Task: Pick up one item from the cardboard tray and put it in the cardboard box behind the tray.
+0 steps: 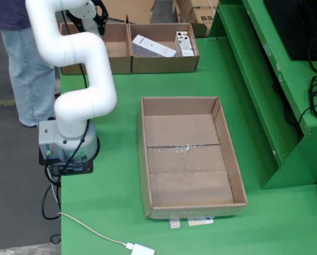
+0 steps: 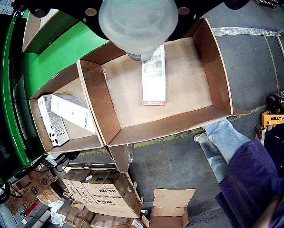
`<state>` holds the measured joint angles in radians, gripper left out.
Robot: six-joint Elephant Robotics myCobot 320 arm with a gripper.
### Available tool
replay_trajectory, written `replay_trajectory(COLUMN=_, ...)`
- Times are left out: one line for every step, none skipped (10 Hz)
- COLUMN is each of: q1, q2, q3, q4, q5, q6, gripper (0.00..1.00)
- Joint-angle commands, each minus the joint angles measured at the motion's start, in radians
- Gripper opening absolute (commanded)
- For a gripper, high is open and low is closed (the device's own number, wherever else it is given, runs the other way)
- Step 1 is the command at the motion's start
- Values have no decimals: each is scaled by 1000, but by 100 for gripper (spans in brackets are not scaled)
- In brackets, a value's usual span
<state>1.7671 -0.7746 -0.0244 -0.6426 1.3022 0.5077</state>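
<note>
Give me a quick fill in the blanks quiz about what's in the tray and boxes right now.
1. In the fixed view, the tray holds ___ items.
2. In the fixed view, the right box holds ___ white cartons.
3. The table is coloured ___.
4. In the wrist view, the middle box holds ___ carton.
Missing words: no; two; green; one.

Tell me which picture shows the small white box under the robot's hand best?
The gripper camera view: the small white box lies in plain sight inside the cardboard box. In the fixed view, the arm hides it completely.
</note>
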Motion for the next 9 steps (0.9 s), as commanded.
replay_trajectory(q1=-5, q2=26, q3=24, q4=11, q5=-7, q6=3, gripper=50)
replay_trajectory(q1=-5, q2=26, q3=24, q4=11, q5=-7, q6=3, gripper=60)
replay_trajectory(q1=-5, q2=26, q3=24, q4=11, q5=-7, q6=3, gripper=70)
replay_trajectory(q1=-5, q2=26, q3=24, q4=11, q5=-7, q6=3, gripper=80)
replay_trajectory(q1=-5, q2=26, q3=24, q4=11, q5=-7, q6=3, gripper=90)
replay_trajectory(q1=-5, q2=26, q3=24, q4=11, q5=-7, q6=3, gripper=100)
replay_trajectory(q1=-5, q2=26, q3=24, q4=11, q5=-7, q6=3, gripper=100)
replay_trajectory(q1=-5, q2=26, q3=24, q4=11, q5=-7, q6=3, gripper=100)
replay_trajectory(q1=-5, q2=26, q3=24, q4=11, q5=-7, q6=3, gripper=100)
